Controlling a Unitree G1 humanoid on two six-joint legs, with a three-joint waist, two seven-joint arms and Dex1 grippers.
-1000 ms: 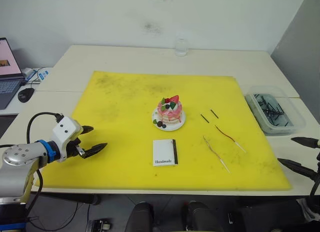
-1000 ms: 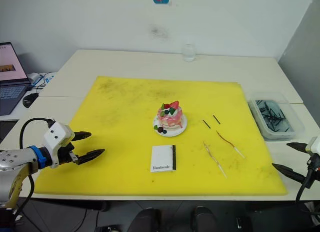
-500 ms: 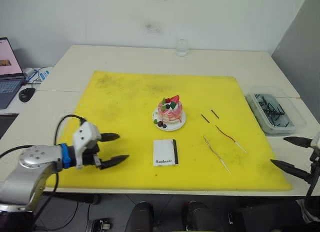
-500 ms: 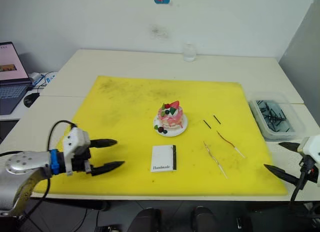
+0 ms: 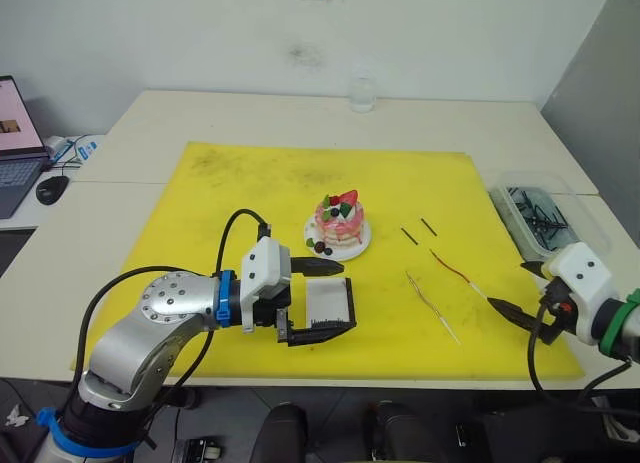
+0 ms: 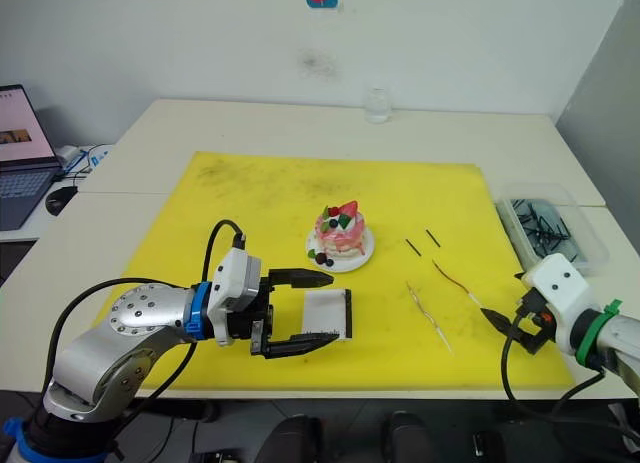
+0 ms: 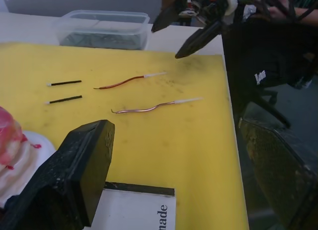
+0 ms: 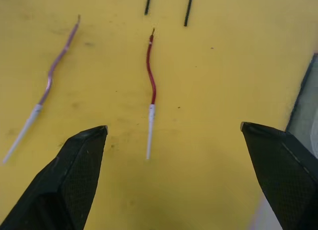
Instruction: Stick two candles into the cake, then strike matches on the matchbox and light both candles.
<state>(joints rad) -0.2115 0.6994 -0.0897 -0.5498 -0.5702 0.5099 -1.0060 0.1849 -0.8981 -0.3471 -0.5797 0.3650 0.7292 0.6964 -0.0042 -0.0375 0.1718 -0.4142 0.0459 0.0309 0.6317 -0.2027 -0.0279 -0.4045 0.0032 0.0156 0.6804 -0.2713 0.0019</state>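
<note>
Left eye view: wide left end effector (image 5: 322, 300) straddles the "Handmade" matchbox (image 5: 327, 299); right end effector (image 5: 518, 291) wide.

Left end effector (image 5: 320, 301) reaches in from the bench's front-left with fingers spread wide; right end effector (image 5: 520, 291) hovers at the front-right edge, fingers likewise apart.

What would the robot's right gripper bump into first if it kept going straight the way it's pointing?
Probably the redder candle. It lies on the yellow mat straight ahead of the right gripper, between its open fingers, white end nearest. Height above the mat is hard to judge, so it might pass over it.
</note>
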